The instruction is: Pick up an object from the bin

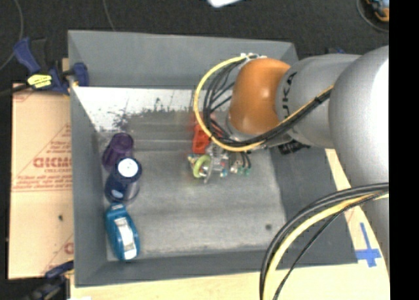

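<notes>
Grey "UKA"-lettered arm (330,99) above tool (216,166)

Bin floor (216,217) is wide open across the lower middle and lower right, the clutter's mostly stacked down the left wall: purple piece (118,148), dark blue bottle (124,177), teal gadget (122,232) — and the arm (314,109) hogs the upper right.
</notes>
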Robot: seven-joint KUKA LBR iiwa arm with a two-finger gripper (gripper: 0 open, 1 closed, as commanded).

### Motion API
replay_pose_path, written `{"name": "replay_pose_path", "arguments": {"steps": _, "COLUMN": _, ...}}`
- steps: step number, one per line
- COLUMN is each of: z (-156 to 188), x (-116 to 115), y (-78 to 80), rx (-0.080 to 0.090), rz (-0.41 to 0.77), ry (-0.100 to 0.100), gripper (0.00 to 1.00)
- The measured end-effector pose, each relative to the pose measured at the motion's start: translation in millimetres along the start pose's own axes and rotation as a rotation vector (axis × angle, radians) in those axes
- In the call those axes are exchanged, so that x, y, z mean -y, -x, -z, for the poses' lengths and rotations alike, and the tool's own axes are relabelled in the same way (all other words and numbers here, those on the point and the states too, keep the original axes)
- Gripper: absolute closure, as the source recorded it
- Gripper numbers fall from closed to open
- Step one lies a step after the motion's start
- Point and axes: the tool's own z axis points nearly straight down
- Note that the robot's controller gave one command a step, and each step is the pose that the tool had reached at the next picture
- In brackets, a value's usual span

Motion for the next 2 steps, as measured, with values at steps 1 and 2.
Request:
{"name": "replay_pose_path", "arguments": {"steps": 1, "z": 90.0, "x": -3.4, "y": -3.6, "rx": 0.011, "rz": 0.007, "ry": 0.003, "gripper": 1.0}}
{"name": "replay_pose_path", "arguments": {"steps": 2, "z": 168.2, "x": -21.2, "y": 6.2, "rx": 0.003, "rz": -0.019, "ry": 0.0, "gripper": 1.0}}
